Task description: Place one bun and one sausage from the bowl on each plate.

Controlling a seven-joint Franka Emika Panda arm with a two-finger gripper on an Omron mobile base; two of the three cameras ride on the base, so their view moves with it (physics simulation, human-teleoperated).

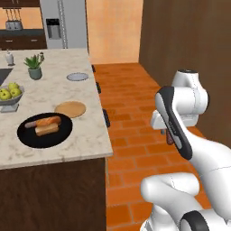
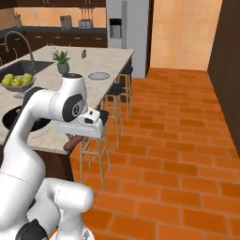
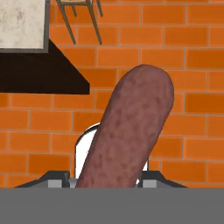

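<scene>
My gripper point(image 3: 109, 180) is shut on a reddish-brown sausage point(image 3: 129, 131) that sticks out from between its jaws, above the orange brick floor and off to the right of the counter. From the base views the gripper point(image 1: 169, 135) hangs under the white hand with the sausage point(image 2: 72, 143) pointing down. On the counter the black bowl point(image 1: 27, 137) holds two buns point(image 1: 48, 121) and the end of another sausage point(image 1: 30, 124). The tan plate point(image 1: 70, 108) lies just behind the bowl and the pale grey plate point(image 1: 77, 76) farther back, both bare.
A grey footed bowl of yellow-green fruit point(image 1: 9, 94) and a potted plant point(image 1: 34, 67) stand at the counter's left. Stools point(image 2: 101, 140) line the counter's edge facing the brick floor. A sink point(image 2: 23, 68) sits in the counter, and a fridge point(image 1: 63, 22) stands behind.
</scene>
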